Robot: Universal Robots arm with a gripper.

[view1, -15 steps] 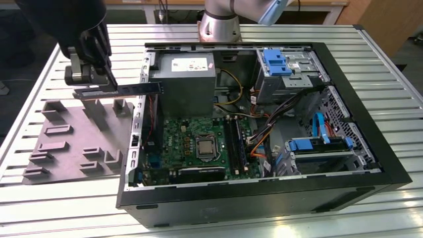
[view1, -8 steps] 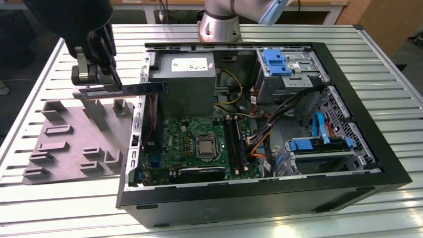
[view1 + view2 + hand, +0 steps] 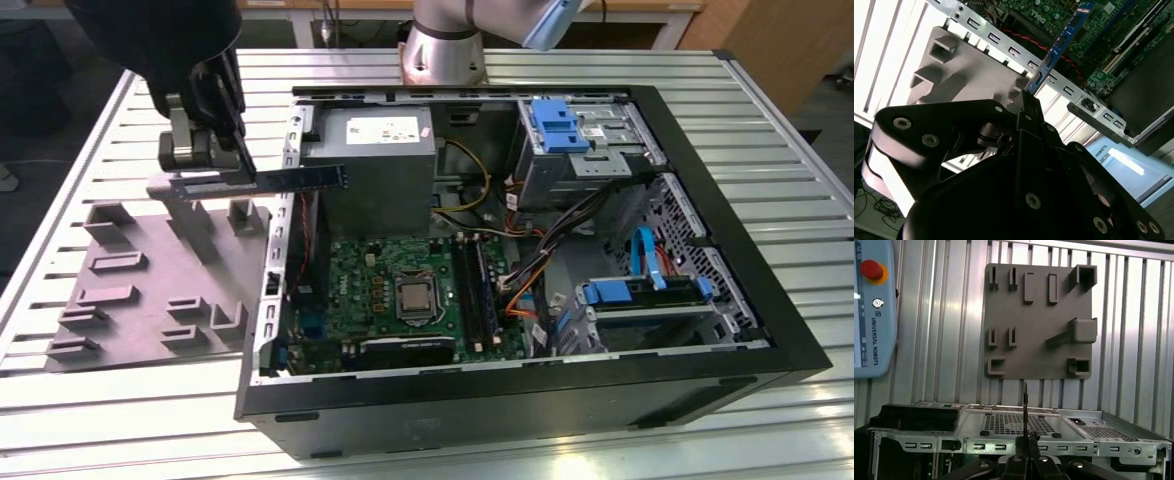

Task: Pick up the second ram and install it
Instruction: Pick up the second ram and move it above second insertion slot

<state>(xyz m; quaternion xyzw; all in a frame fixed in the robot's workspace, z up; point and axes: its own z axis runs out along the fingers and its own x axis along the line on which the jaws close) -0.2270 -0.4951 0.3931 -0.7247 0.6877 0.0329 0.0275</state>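
Exterior view, left to right. Grey block (image 3: 147,270) with upright posts flat on slatted table (image 3: 747,120), just beside the open computer case (image 3: 534,400), on the exterior view's left of it. Above the block's far end, black gripper (image 3: 224,158) pointing down, fingers clamped tight near the middle of the ram stick (image 3: 287,178). Stick held roughly level and lifted clear of the block. One end reaches toward the exterior view's right, past the case's side wall, ending in front of the grey power box (image 3: 367,140). Green board (image 3: 387,270) lower down inside the case, with long black slots (image 3: 474,285) well apart from the stick. Blue brackets (image 3: 554,125) further right.

Second wrist view: gripper (image 3: 1029,100) closed on the stick (image 3: 1059,45), seen nearly edge-on. Stick runs out from the fingertips across the slotted case wall (image 3: 1004,45) toward the green board (image 3: 1094,20). Grey block (image 3: 964,75) beside the wall.

First wrist view: pendant (image 3: 874,330) with red button (image 3: 871,269), then grey block (image 3: 1039,315) on the slats. Stick (image 3: 1025,410) edge-on as a thin dark line coming straight out of the closed gripper (image 3: 1026,445), over the case's metal panel (image 3: 1014,422).
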